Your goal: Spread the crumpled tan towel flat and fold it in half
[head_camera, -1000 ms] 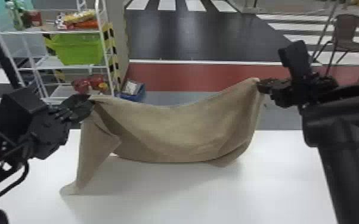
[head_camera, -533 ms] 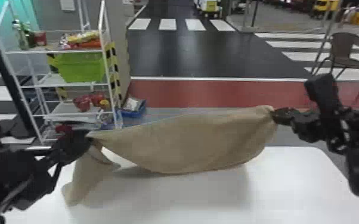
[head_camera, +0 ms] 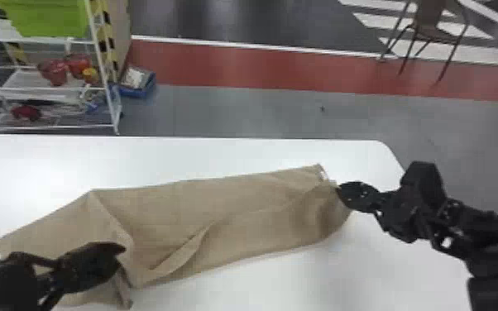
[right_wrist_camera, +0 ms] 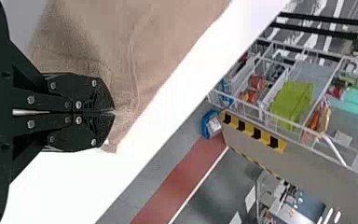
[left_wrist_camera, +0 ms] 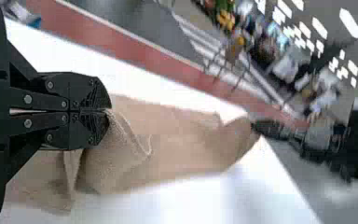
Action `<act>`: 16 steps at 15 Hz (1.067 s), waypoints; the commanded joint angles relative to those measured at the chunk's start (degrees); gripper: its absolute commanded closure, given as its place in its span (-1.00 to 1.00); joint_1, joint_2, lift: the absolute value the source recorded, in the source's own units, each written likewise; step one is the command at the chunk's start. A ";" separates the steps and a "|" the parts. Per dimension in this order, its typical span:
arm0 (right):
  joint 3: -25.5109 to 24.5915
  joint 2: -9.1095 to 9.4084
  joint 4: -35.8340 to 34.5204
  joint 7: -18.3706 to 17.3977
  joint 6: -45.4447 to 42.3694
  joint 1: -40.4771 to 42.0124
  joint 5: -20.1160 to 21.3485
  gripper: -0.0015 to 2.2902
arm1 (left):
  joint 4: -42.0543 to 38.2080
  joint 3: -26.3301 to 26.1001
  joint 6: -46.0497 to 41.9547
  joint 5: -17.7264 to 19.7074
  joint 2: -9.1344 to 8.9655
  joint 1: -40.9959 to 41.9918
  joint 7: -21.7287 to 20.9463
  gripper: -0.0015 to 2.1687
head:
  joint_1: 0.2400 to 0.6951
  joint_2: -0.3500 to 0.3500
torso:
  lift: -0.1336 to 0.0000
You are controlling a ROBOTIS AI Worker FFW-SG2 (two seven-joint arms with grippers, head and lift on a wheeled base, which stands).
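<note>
The creased towel (head_camera: pixel 235 215) lies on the bench (head_camera: pixel 178 159), left fingers (left_wrist_camera: pixel 93 91) and right fingers (right_wrist_camera: pixel 95 93) each closed on it. Best pull evenly apart, low over the bench, smoothing the slanting fold before release.

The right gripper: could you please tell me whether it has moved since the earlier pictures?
Yes, downward in the head view: the right gripper earlier showed above the far edge of the white table, and now it shows below that edge.
</note>
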 commanded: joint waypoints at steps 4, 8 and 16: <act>-3.02 -0.22 2.09 0.15 0.60 -4.67 -0.18 0.13 | -0.88 0.02 -1.21 -10.63 1.32 0.05 -6.01 0.95 | 1.00 -0.62 | -0.84; -5.48 -1.10 7.37 -0.81 -0.80 -5.90 1.31 0.14 | -1.49 2.75 -0.86 -12.30 2.37 0.85 -6.62 0.57 | 1.00 -0.65 | -0.84; -10.58 -0.92 7.72 -0.90 0.43 -5.37 -2.56 0.14 | 1.93 4.07 6.70 -12.03 2.64 1.37 -1.61 -0.20 | 1.00 -0.67 | -0.84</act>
